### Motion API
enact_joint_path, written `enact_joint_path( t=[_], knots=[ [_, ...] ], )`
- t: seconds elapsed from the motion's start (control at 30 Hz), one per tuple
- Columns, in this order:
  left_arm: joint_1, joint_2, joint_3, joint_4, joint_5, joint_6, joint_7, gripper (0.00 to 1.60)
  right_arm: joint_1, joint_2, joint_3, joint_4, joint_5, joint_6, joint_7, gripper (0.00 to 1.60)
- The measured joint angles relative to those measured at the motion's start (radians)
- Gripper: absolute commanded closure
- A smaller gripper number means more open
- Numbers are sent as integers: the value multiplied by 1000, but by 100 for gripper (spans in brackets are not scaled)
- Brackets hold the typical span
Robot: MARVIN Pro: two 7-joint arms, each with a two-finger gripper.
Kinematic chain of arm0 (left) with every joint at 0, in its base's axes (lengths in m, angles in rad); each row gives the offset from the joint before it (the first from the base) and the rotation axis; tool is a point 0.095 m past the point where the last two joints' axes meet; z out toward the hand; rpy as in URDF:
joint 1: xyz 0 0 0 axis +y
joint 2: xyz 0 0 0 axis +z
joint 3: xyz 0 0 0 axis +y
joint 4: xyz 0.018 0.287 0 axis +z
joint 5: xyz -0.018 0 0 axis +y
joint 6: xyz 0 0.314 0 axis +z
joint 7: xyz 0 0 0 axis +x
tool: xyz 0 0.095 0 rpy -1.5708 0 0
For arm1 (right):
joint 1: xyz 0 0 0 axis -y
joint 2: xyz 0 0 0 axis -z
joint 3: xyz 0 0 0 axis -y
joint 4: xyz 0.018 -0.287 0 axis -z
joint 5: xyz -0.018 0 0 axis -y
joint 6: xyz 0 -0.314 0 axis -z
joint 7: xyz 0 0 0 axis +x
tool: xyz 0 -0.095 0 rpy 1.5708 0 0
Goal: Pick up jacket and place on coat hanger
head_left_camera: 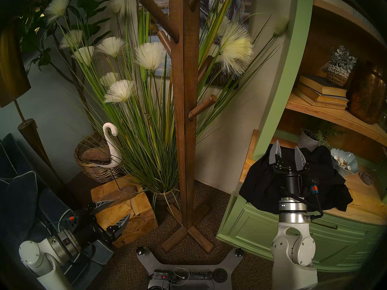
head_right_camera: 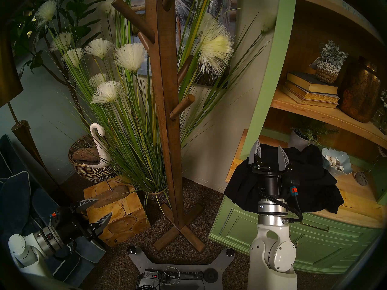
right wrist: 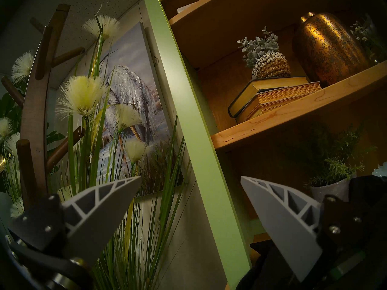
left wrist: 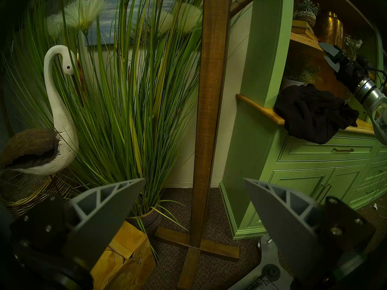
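The black jacket (head_left_camera: 261,185) lies crumpled on the wooden counter of the green cabinet (head_left_camera: 314,237) at the right, one edge hanging over the front. It also shows in the left wrist view (left wrist: 310,113). My right gripper (head_left_camera: 288,152) is open and empty, fingers pointing up, above the jacket and apart from it. The wooden coat stand (head_left_camera: 184,115) rises in the middle with bare angled pegs and a cross foot. My left gripper (head_left_camera: 118,210) is open and empty, low at the left, next to the wooden block.
A tall grass plant in a pot (head_left_camera: 163,197) stands just left of the stand. A wood block (head_left_camera: 125,214), a swan figure (head_left_camera: 111,145) in a wicker basket and a brass lamp (head_left_camera: 12,74) are at the left. Shelves hold books (head_left_camera: 322,92) and a vase.
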Motion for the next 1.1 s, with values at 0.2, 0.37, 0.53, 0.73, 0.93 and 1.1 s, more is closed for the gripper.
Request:
enact_joint_path(
  t=[0.2,0.37,0.53,0.73,0.93,1.1],
  knots=[
    [0,0,0,1,1,0,0,0,-63,26,42,-43,-7,3,73,0],
    [0,0,0,2,3,0,0,0,-132,48,119,-96,-36,3,128,0],
    [0,0,0,4,5,0,0,0,-191,68,201,-129,-54,26,181,0],
    [-1,0,0,5,7,0,0,0,-265,100,301,-137,-57,68,231,0],
    [-1,0,0,5,8,0,0,0,-330,152,402,-119,10,102,257,0],
    [-1,0,0,5,8,0,0,0,-348,202,489,-60,89,142,315,0]
  ],
)
